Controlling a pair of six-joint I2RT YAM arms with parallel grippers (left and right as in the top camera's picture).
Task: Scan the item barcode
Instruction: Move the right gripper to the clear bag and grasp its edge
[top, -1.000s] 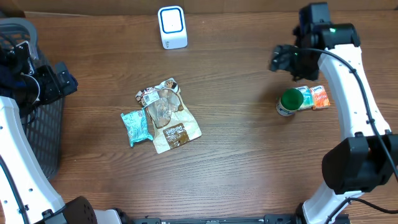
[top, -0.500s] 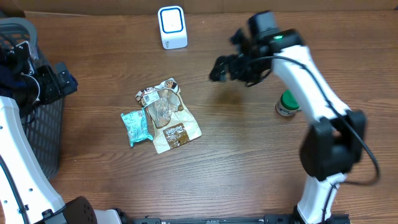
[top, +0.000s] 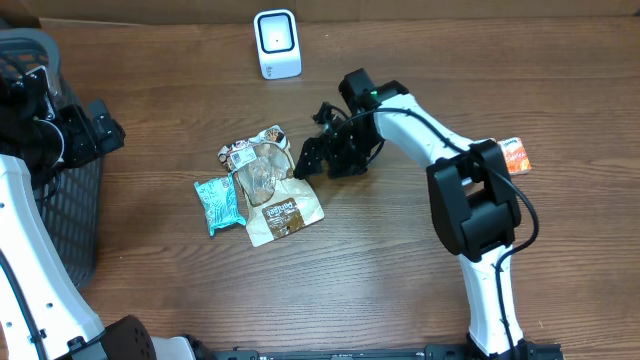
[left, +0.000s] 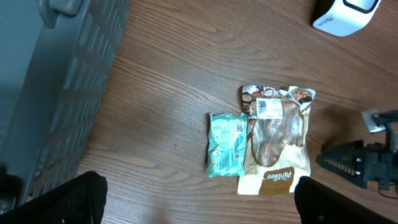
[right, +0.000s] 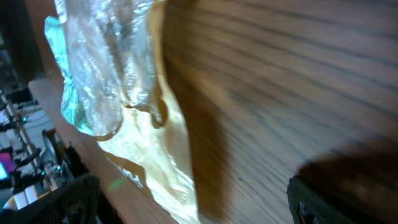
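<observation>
A cream snack bag (top: 268, 188) with a clear window and a white label lies flat mid-table, and a teal packet (top: 218, 205) lies against its left side. The white scanner (top: 277, 43) stands at the far edge. My right gripper (top: 308, 160) is open and low at the bag's right edge, with nothing between its fingers. In the right wrist view, blurred, the bag (right: 143, 143) fills the left half between the open gripper (right: 199, 208). My left gripper (left: 199, 211) hangs open high over the table's left side, looking down on the bag (left: 277, 143) and teal packet (left: 226, 144).
A dark mesh basket (top: 40, 200) stands at the left edge, beside my left arm. An orange packet (top: 515, 155) peeks out from behind the right arm at the right. The right gripper (left: 341, 163) shows in the left wrist view, just right of the bag.
My right arm has swung from the right side of the table, by a green can, leftward to the snack bag's right edge. The left arm has not moved.
</observation>
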